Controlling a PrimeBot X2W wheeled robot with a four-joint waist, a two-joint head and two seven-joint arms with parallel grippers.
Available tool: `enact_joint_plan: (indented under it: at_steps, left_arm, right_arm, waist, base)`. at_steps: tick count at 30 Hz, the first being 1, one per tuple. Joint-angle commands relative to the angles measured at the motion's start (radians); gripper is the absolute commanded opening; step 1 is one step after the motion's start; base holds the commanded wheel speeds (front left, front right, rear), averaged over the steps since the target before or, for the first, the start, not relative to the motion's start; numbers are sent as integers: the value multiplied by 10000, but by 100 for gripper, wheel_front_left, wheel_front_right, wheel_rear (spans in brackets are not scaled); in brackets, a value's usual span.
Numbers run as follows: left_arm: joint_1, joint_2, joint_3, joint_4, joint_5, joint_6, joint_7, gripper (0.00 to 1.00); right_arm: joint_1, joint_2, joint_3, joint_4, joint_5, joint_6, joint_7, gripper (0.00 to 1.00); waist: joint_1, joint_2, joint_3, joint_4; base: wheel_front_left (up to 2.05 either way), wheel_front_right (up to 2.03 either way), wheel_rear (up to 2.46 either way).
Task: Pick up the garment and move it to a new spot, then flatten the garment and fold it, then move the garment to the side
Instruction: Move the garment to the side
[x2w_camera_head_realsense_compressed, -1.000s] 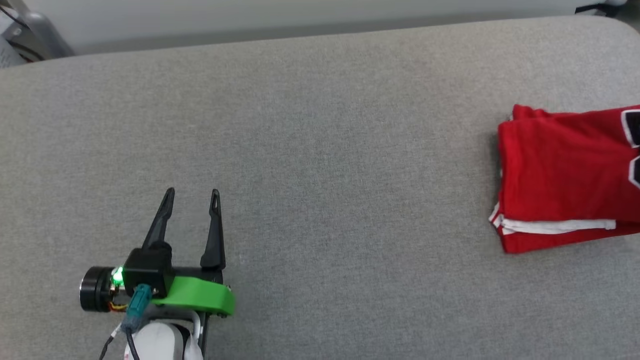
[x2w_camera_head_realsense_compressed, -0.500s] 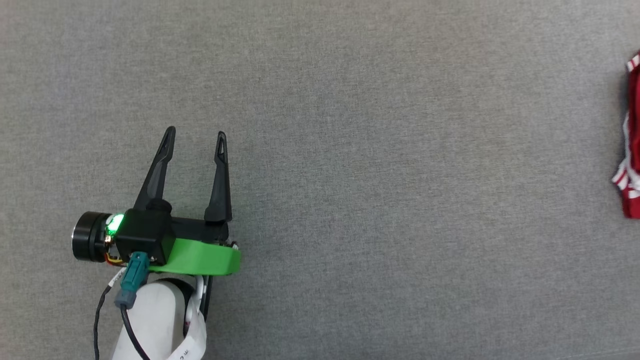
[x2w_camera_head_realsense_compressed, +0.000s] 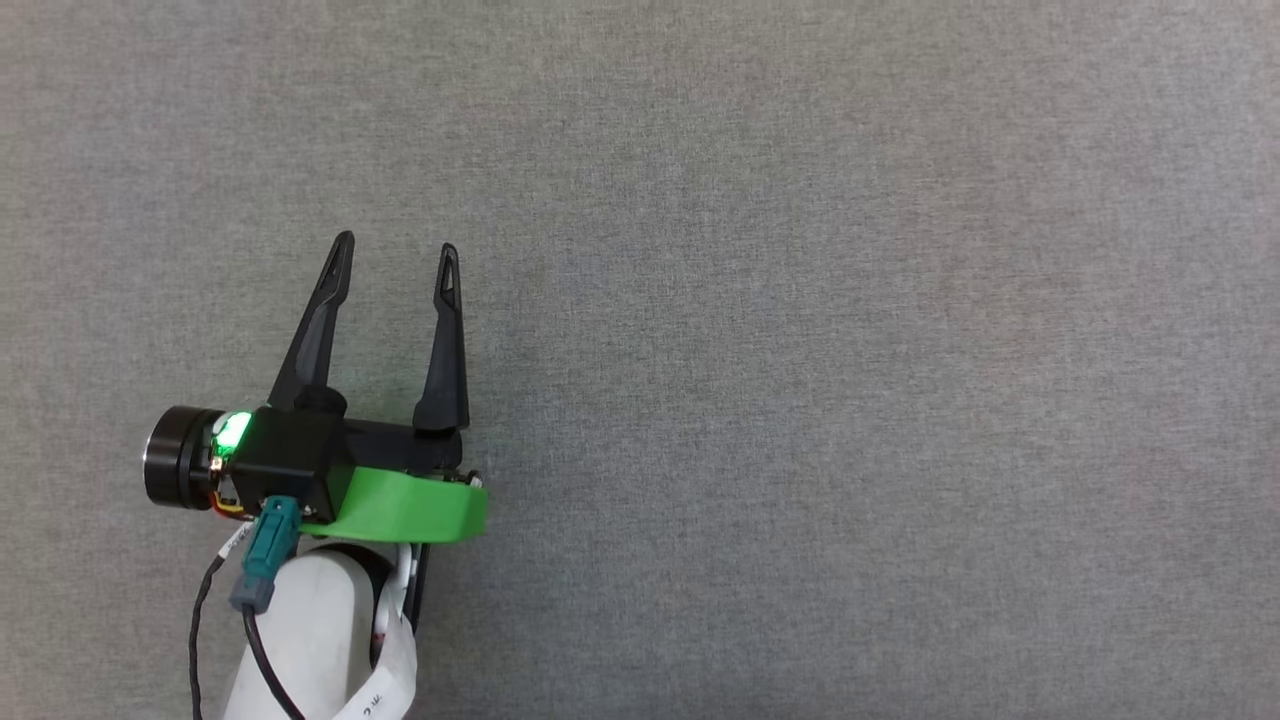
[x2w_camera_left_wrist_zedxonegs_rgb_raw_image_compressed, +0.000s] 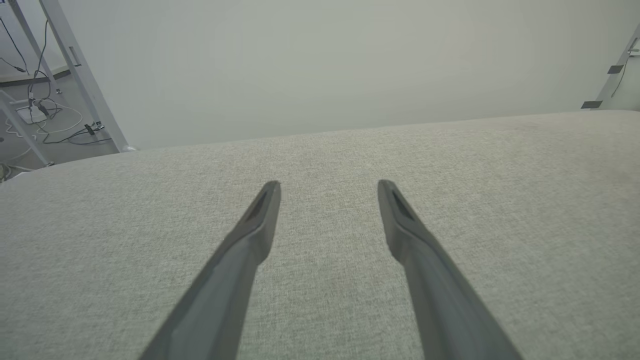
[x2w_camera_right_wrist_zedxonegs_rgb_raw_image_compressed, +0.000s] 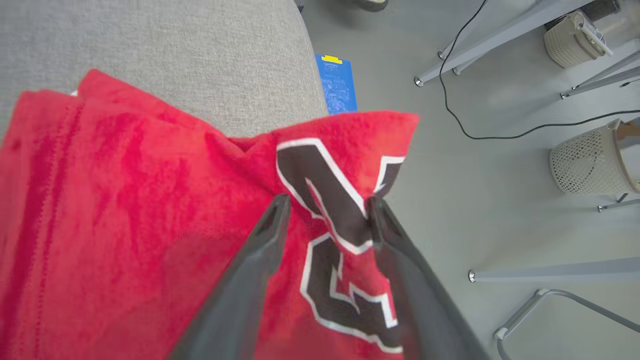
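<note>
Two long dark fingers of the left gripper (x2w_camera_head_realsense_compressed: 395, 243) are held wide apart just above the grey woven fabric surface (x2w_camera_head_realsense_compressed: 800, 350). The right gripper (x2w_camera_right_wrist_zedxonegs_rgb_raw_image_compressed: 326, 207) is seen with its fingers spread. A raised fold of the red jersey T-shirt with black white-edged numerals (x2w_camera_right_wrist_zedxonegs_rgb_raw_image_compressed: 125, 200) is bunched between the tips. The shirt is laid at the surface's edge, beside the pale floor.
</note>
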Motion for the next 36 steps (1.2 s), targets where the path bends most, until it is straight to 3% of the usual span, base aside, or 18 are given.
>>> enact_joint_plan:
  at_steps: [1, 10, 18, 24, 28, 29, 36]
  left_arm:
    - [-124, 68, 36, 33, -8, 81, -59, 100]
    - [406, 21, 104, 409, -172, 167, -59, 100]
    - [1034, -37, 241, 674, -338, 250, -59, 100]
    - [1485, -84, 371, 850, -461, 305, -59, 100]
    - [1759, -107, 462, 938, -519, 326, -59, 100]
    - [1950, -119, 548, 1016, -556, 316, -59, 100]
    - [2167, -144, 680, 1159, -611, 256, -59, 100]
  right_arm:
    - [-202, 34, -3, 92, -175, -9, -295, 100]
    - [-148, 422, 414, -13, -426, -9, -2580, 100]
    - [-100, 1499, 219, -792, -1284, -9, -5103, 100]
    - [576, 2966, -779, -2000, -2416, -9, -5508, 100]
    - [1507, 4226, -1728, -3668, -3309, -9, -5520, 100]
    - [2357, 5289, -2163, -4931, -3971, -9, -5522, 100]
    - [3991, 7008, -2054, -6831, -4847, -9, -5524, 100]
  waist:
    - [-1, -1, -226, -10]
    - [-1, -1, -1396, -29]
    - [-1, -1, -2380, 77]
    - [-1, -1, -3083, 298]
    - [-1, -1, -3437, 461]
    - [-1, -1, -3678, 559]
    - [-1, -1, -4047, 750]
  base:
    - [0, 0, 0]
    - [0, 0, 0]
    - [0, 0, 0]
    - [0, 0, 0]
    - [0, 0, 0]
    - [0, 0, 0]
    - [0, 0, 0]
